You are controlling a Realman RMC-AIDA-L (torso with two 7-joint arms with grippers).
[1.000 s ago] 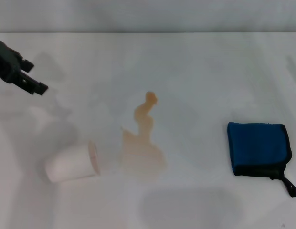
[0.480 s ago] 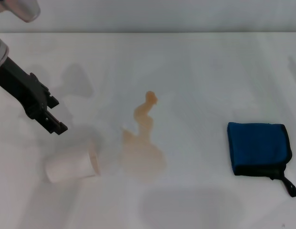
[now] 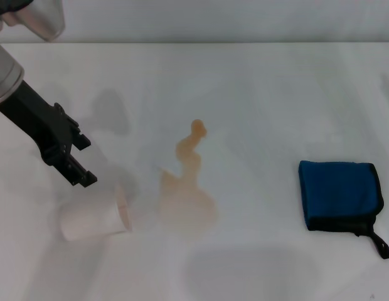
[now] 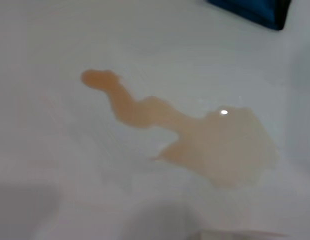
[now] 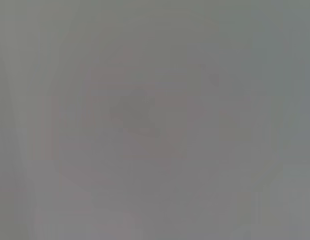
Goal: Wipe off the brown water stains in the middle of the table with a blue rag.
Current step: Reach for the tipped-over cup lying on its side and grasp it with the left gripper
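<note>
**Left arm over the tipped cup, rag untouched**

I see the brown water stains (image 3: 187,188) in the middle of the table (image 3: 263,94), a wide blob with a thin wavy tail running away from me. A white paper cup (image 3: 94,216) lies on its side just beside the blob, mouth toward it, which I judge is where the spill came from. The blue rag (image 3: 339,195) lies folded well apart on my right side, dry and clear of the stain, so no wiping has begun.

My left gripper (image 3: 80,175) hangs just above the cup's far edge, holding nothing. Its fingers are spread apart, open. The right gripper is out of sight; its wrist view shows only grey.
</note>
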